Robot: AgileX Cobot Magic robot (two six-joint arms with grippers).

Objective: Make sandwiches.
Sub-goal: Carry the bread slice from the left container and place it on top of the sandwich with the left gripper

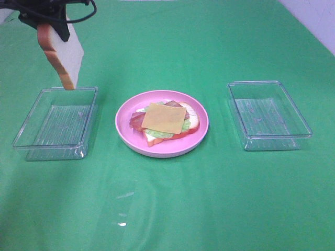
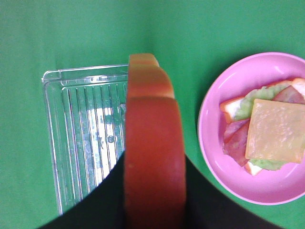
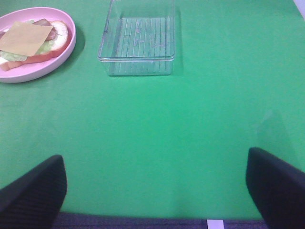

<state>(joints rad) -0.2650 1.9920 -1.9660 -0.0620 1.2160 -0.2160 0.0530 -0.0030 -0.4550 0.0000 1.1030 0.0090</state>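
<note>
Bread slice [image 1: 62,55]: hangs edge-down above the left clear tray [image 1: 56,124], pinched at its top by the left gripper [image 1: 51,23].
Stack: second bread slice [image 1: 157,137], lettuce [image 1: 162,133], bacon [image 1: 137,121] and cheese square [image 1: 164,117] lie piled on the pink plate [image 1: 162,123], between both trays.
Right gripper [image 3: 155,188]: fingers wide apart over bare green cloth [image 3: 190,119], holding nothing, near the right tray [image 3: 138,38].

A bread slice [image 1: 63,55] is held up in the upper left of the frame by the left gripper [image 1: 49,21], above a clear tray [image 1: 31,133]. Cheese [image 1: 164,118] is stacked on the half-built sandwich at center, on a pink plate [image 1: 125,130].
</note>
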